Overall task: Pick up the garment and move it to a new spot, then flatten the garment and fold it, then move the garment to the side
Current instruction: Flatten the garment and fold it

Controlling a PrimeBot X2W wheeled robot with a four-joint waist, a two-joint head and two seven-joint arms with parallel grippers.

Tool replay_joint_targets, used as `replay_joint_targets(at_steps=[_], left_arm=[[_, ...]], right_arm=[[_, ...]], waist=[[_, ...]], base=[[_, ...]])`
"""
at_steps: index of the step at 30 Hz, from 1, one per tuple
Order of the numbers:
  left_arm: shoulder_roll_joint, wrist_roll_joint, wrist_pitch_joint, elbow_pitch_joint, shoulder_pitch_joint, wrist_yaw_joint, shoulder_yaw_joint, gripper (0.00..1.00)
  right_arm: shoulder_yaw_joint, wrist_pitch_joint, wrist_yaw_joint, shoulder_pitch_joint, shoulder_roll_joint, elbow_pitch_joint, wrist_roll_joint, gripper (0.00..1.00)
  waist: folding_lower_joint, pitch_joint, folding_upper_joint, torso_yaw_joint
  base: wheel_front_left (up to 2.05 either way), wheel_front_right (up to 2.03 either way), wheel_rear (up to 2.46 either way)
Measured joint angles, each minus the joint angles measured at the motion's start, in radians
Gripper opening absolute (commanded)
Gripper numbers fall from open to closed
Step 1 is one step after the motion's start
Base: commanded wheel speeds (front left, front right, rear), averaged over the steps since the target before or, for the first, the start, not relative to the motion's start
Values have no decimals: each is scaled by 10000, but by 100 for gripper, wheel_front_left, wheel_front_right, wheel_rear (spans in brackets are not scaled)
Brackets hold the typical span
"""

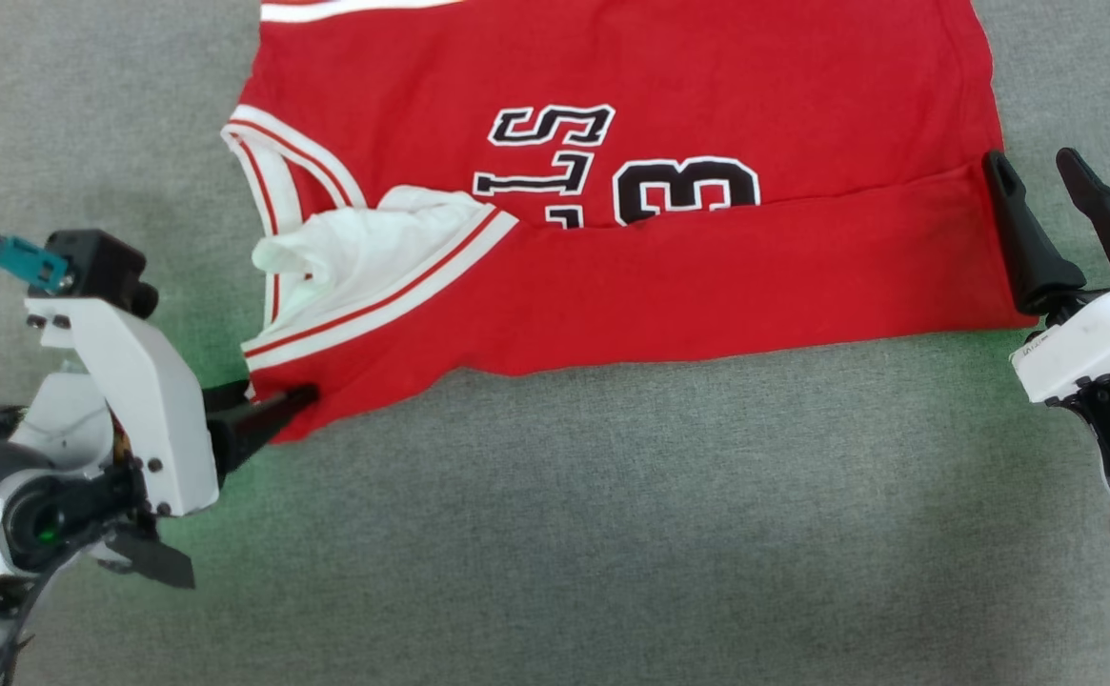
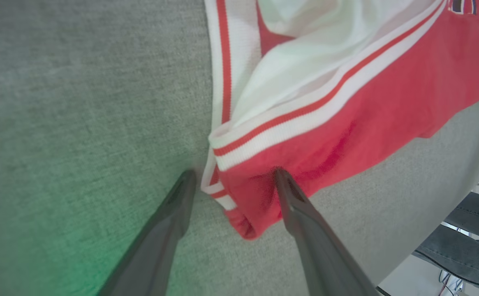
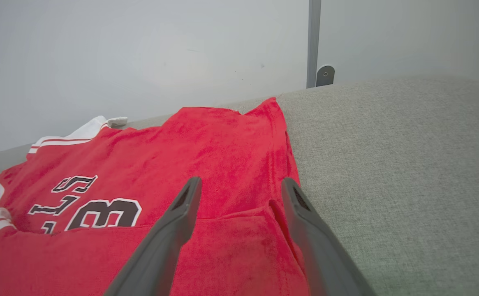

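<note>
The garment (image 1: 669,276), a red jersey with white striped trim and black lettering, lies spread across the grey surface, its near part folded up over the number. White fabric (image 1: 364,248) is bunched at its left. My left gripper (image 1: 278,410) is open at the garment's near left corner. In the left wrist view that gripper (image 2: 233,174) has the red corner (image 2: 260,205) lying between its spread fingers. My right gripper (image 1: 1055,205) stands open at the garment's right edge. In the right wrist view this gripper (image 3: 241,183) hovers over the folded hem (image 3: 239,246).
The grey fabric surface (image 1: 612,534) stretches bare toward me. Behind it in the right wrist view are a pale wall and a metal post (image 3: 314,41). A person's legs in jeans (image 2: 461,246) show past the surface's edge in the left wrist view.
</note>
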Motion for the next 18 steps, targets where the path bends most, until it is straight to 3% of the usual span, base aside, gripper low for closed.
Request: replay_joint_targets(at_steps=[1,2,7,12,18], left_arm=[[-13,-6,15,40,-26,-17,4,36],[-40,-8,8,94,-52,-23,4,0],[-219,4,-104,320,-120,-176,-27,0],[-316,-128,-155,424,-113,-301,-6,0],[-385,-155,-219,403,-110,-412,-29,0]], right_arm=[[6,46,0,-1,-17,-4,-2,100],[8,84,0,-2,-40,-10,-4,100],[128,815,0,0,-330,-71,-12,100],[688,2838,0,168,-1289,-334,-46,100],[608,5348,0,287,-2019,-1093,-102,100]], waist=[[0,24,0,-22],[0,44,0,-44],[0,40,0,-97],[0,-69,0,-62],[0,-38,1,49]], base=[[0,0,0],[0,0,0],[0,0,0],[0,0,0],[0,0,0]])
